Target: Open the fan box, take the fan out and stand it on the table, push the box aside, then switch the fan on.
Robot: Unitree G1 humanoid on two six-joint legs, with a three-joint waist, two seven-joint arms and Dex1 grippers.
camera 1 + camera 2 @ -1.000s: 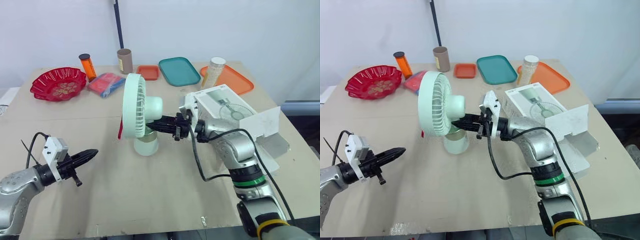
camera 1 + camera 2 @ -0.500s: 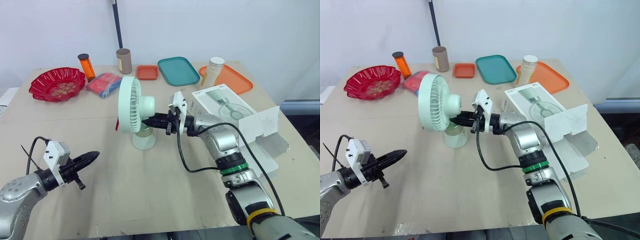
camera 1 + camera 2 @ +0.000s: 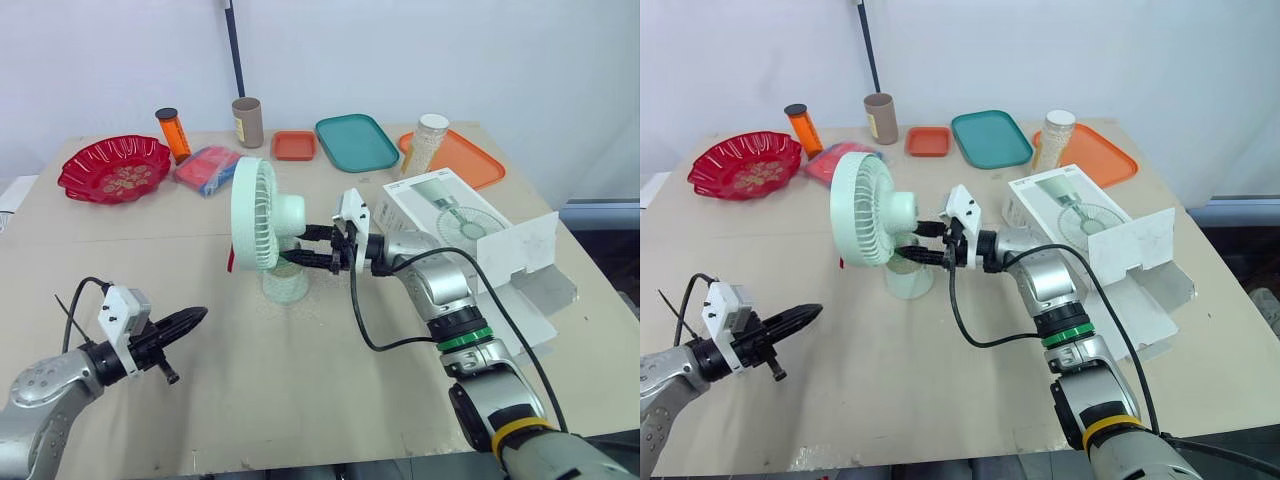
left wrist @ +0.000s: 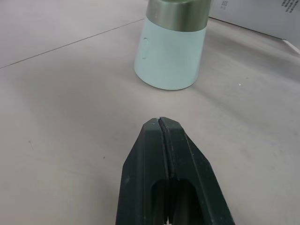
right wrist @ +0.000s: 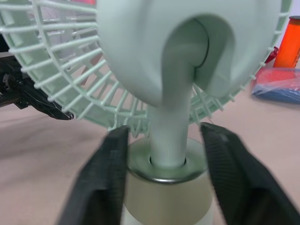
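Note:
The pale green fan [image 3: 256,213] stands upright on the table on its round base [image 3: 285,286], its grille facing my left. My right gripper [image 3: 303,246] is open, one finger on each side of the fan's neck just above the base; the right wrist view shows both black fingers [image 5: 101,183] spread apart around the stem [image 5: 168,136]. The white fan box [image 3: 450,214] lies to the right behind that arm, its flap [image 3: 517,249] hanging open. My left gripper [image 3: 186,322] is shut and empty, low over the table in front of the fan, its tips [image 4: 161,123] pointing at the base [image 4: 171,49].
Along the far edge sit a red bowl [image 3: 115,167], an orange bottle [image 3: 173,132], a cardboard tube [image 3: 247,121], a blue and red packet [image 3: 210,168], a small orange tray [image 3: 296,145], a teal tray [image 3: 358,142], and a jar [image 3: 430,143] on an orange tray [image 3: 470,160].
The fan has shifted to the left with my right gripper, whose fingers have now spread apart at the fan's neck. My left gripper has crept a little to the right.

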